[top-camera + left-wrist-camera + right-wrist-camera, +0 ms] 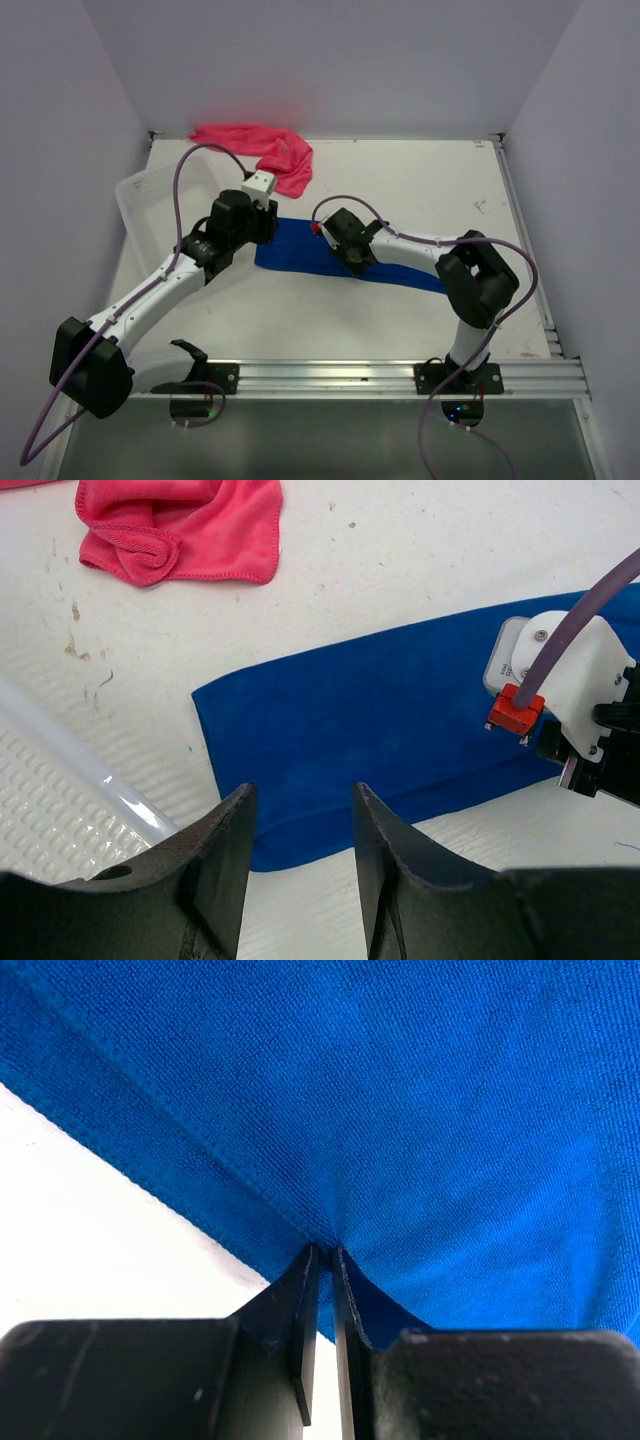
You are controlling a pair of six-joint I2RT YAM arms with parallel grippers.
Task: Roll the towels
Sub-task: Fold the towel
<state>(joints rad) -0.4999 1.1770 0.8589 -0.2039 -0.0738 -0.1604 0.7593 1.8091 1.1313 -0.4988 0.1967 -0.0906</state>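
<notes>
- Towels: two soft cloth pieces, both lying on the white table [430, 180], set out below from left to right.
- basket [160, 195]: white slotted plastic, rectangular with thin walls, at the table's left edge. The left wrist view shows its gridded wall and smooth rim [60, 810].
- pink towel [265, 148]: bright pink-red, fuzzy pile with a stitched hem. It sits bunched and creased at the far edge of the table, one corner curled into a loose fold [190, 525], well apart from the other towel.
- left gripper [268, 228]: dark matte fingers [225, 860] with rounded tips. The jaws stand parted with nothing between them, over the near left corner of the other towel [300, 800].
- blue towel [300, 255]: royal blue, fine knit texture with a narrow hemmed border. It lies flat as a long strip across the middle of the table, its left end squared off [380, 740].
- right gripper [350, 258]: black flat-sided fingers, pressed almost together and pinching the near hem of the blue towel, where the cloth puckers at the tips [325, 1252].
- rail [400, 375]: ridged metal, running along the near edge of the table.
</notes>
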